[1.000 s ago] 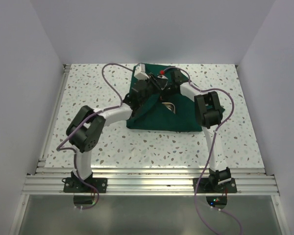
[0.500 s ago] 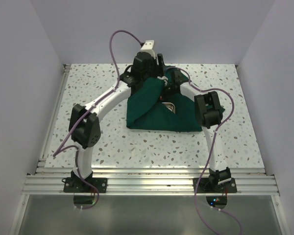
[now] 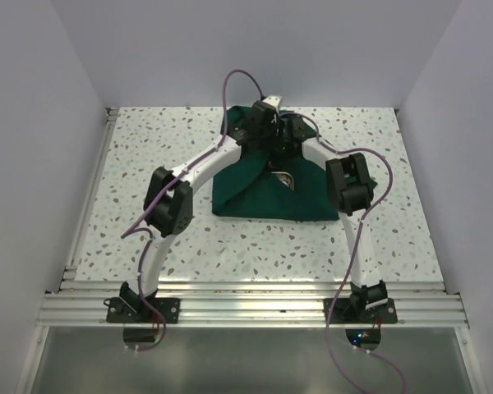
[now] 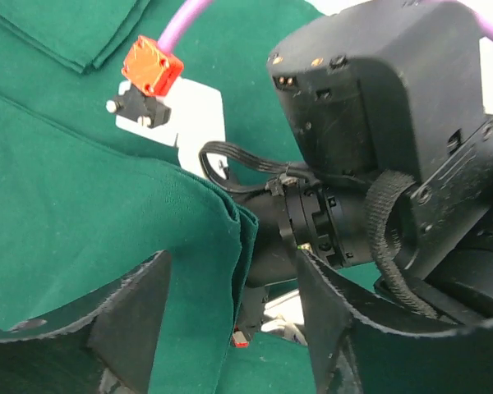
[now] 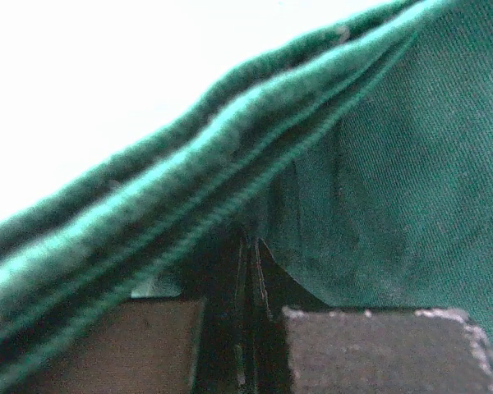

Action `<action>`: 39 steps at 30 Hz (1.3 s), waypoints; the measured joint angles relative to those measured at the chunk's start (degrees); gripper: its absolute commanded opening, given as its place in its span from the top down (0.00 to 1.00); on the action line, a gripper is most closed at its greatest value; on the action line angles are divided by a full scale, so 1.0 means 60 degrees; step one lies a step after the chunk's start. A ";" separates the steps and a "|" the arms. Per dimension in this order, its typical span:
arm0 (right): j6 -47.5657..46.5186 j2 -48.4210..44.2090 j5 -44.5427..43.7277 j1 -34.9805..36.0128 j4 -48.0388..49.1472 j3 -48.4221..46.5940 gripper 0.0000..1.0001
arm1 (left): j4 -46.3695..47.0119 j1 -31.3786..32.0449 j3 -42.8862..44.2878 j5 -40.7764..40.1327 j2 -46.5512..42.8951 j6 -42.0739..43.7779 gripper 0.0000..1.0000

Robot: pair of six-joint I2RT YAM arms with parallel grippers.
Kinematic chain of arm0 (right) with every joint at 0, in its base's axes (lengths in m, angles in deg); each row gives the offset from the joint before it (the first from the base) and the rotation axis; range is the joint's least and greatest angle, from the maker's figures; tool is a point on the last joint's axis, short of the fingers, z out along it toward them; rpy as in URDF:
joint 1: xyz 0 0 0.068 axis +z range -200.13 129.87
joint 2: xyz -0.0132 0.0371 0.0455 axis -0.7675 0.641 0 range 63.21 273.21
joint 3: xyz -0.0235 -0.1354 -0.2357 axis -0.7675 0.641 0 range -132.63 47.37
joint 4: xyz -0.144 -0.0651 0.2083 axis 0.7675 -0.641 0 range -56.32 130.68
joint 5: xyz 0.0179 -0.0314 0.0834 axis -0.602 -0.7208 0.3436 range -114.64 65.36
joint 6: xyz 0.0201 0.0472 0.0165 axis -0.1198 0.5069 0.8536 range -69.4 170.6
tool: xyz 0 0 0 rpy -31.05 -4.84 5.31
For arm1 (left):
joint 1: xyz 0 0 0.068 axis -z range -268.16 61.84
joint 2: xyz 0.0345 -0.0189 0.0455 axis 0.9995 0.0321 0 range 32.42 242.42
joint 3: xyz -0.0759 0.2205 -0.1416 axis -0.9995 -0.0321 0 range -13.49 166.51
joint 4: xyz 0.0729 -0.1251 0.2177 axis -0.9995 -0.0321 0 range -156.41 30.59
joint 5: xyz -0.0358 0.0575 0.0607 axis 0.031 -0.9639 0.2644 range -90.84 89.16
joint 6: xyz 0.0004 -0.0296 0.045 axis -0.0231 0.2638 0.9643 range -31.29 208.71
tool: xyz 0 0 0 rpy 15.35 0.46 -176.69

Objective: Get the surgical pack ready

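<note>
My right gripper (image 5: 248, 275) is clenched on a fold of the surgical pack (image 3: 259, 199), which lies mid-bench (image 3: 148, 148) partly wrapped over the steel tray (image 3: 284, 177), while my left gripper (image 4: 232, 275) hangs released beside it.

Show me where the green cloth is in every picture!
Top: cloth in the middle, toward the back.
Left wrist: cloth fills the left side and the bottom.
Right wrist: cloth fills the right side and a slanting band.
Landmark: the cloth's folded edge, seen in all three.

Dark green surgical pack (image 3: 263, 201), speckled white table (image 3: 148, 148).
</note>
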 measured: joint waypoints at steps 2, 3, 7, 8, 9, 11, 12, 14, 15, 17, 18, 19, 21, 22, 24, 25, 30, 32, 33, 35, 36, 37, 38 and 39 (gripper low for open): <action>0.0000 0.0000 0.0000 0.0000 0.0000 0.0000 1.00 | -0.0015 0.0000 0.0087 0.0004 0.0007 -0.0007 0.46; 0.0000 0.0000 0.0000 0.0000 0.0000 0.0000 1.00 | -0.0011 0.0000 0.0131 0.0026 0.0007 -0.0004 0.51; 0.0000 0.0000 -0.0004 -0.0004 0.0000 0.0000 1.00 | 0.0047 0.0000 0.0157 0.0106 0.0007 -0.0051 0.77; 0.0000 0.0000 0.0000 -0.0004 0.0000 0.0000 1.00 | 0.0073 0.0000 0.0146 0.0138 0.0007 -0.0069 0.81; 0.0000 0.0000 0.0000 -0.0004 0.0000 0.0000 1.00 | 0.0146 0.0000 0.0127 0.0160 0.0007 -0.0066 0.85; 0.0000 0.0000 0.0000 -0.0004 0.0000 0.0000 1.00 | 0.0259 0.0000 0.0124 0.0211 0.0007 -0.0091 0.93; 0.0000 0.0000 0.0000 -0.0004 0.0000 0.0000 1.00 | 0.0299 0.0000 0.0113 0.0233 0.0007 -0.0091 0.95; 0.0000 0.0000 0.0000 -0.0004 0.0000 0.0000 1.00 | 0.0386 0.0000 0.0109 0.0266 0.0007 -0.0095 1.00; 0.0000 0.0000 0.0000 -0.0011 0.0000 0.0000 1.00 | 0.0401 0.0000 0.0109 0.0288 0.0007 -0.0087 1.00; 0.0000 0.0000 0.0000 -0.0011 0.0000 0.0000 1.00 | 0.0576 0.0000 0.0022 0.0331 0.0004 -0.0087 1.00; 0.0000 0.0000 -0.0004 -0.0011 0.0000 0.0000 1.00 | 0.0758 0.0000 -0.0084 0.0361 0.0000 -0.0095 1.00; 0.0000 0.0000 0.0000 -0.0011 0.0000 0.0000 1.00 | 0.1002 0.0000 -0.0270 0.0397 -0.0011 -0.0102 1.00; 0.0000 0.0000 0.0000 -0.0011 0.0000 0.0000 1.00 | 0.1439 0.0007 -0.0765 0.0499 -0.0098 -0.0182 1.00; 0.0000 0.0000 0.0000 -0.0011 0.0000 0.0000 1.00 | 0.1687 0.0011 -0.1035 0.0586 -0.0153 -0.0273 1.00; 0.0007 0.0011 0.0007 -0.0033 -0.0022 0.0000 1.00 | 0.2291 0.0007 -0.1555 0.0758 -0.0324 -0.0488 1.00; 0.0004 0.0011 0.0004 -0.0044 -0.0022 0.0000 1.00 | 0.2623 0.0004 -0.1803 0.0878 -0.0433 -0.0616 1.00; 0.0000 0.0011 0.0007 -0.0051 -0.0029 0.0000 1.00 | 0.4725 0.0066 -0.3231 0.1297 -0.1075 -0.1486 1.00; 0.0004 0.0011 0.0007 -0.0051 -0.0029 0.0000 1.00 | 0.5450 0.0087 -0.3537 0.1406 -0.1177 -0.1829 1.00; 0.0000 0.0011 0.0004 -0.0051 -0.0029 0.0000 1.00 | 0.5767 0.0091 -0.3614 0.1457 -0.1177 -0.1982 1.00; 0.0000 0.0011 0.0004 -0.0062 -0.0026 0.0000 1.00 | 0.6149 0.0087 -0.3701 0.1548 -0.1177 -0.2248 1.00; 0.0000 0.0011 0.0004 -0.0091 -0.0026 0.0000 1.00 | 0.6298 0.0080 -0.3745 0.1577 -0.1177 -0.2361 1.00; 0.0000 0.0011 0.0004 -0.0117 -0.0022 0.0000 1.00 | 0.6426 0.0076 -0.3767 0.1610 -0.1169 -0.2484 1.00; 0.0000 0.0011 0.0004 -0.0146 -0.0022 0.0000 1.00 | 0.6492 0.0073 -0.3767 0.1636 -0.1158 -0.2565 1.00; 0.0000 0.0011 0.0004 -0.0175 -0.0022 0.0000 1.00 | 0.6594 0.0073 -0.3770 0.1672 -0.1140 -0.2652 1.00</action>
